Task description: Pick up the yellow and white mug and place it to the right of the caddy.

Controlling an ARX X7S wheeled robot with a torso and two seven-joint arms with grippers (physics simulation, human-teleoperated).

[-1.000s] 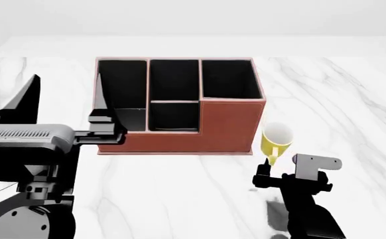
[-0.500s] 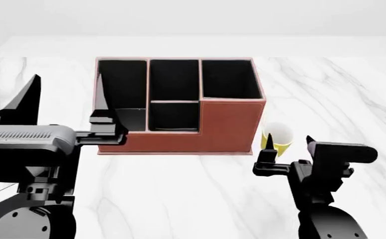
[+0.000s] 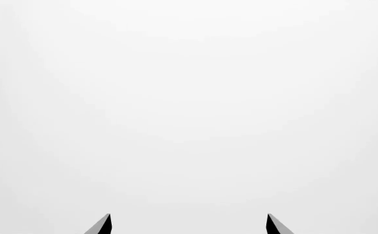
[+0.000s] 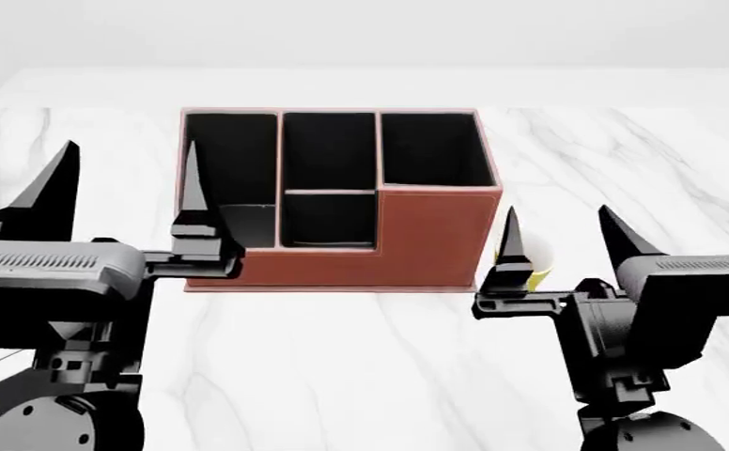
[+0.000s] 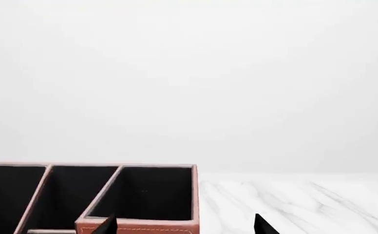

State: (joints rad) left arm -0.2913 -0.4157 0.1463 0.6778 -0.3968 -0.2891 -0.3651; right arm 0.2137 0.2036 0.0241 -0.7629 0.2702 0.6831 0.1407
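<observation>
The reddish-brown caddy (image 4: 427,240) stands mid-table, its taller section at the right; its top also shows in the right wrist view (image 5: 137,195). The yellow and white mug (image 4: 540,276) sits on the table just right of the caddy. It is mostly hidden behind my right gripper, and only a yellow sliver and some white rim show. My right gripper (image 4: 563,237) is open and empty, its fingers pointing up in front of the mug; in its wrist view (image 5: 183,225) the mug is out of view. My left gripper (image 4: 127,183) is open and empty at the caddy's left; its wrist view (image 3: 187,224) shows only blank white.
The white marble table (image 4: 378,357) extends on all sides of the caddy. My left arm's body (image 4: 52,272) fills the lower left and my right arm's body (image 4: 641,319) the lower right.
My right gripper has lifted away from the mug's handle and swung its fingers upward, now covering most of the mug. The mug has stayed beside the caddy. My left gripper rose slightly.
</observation>
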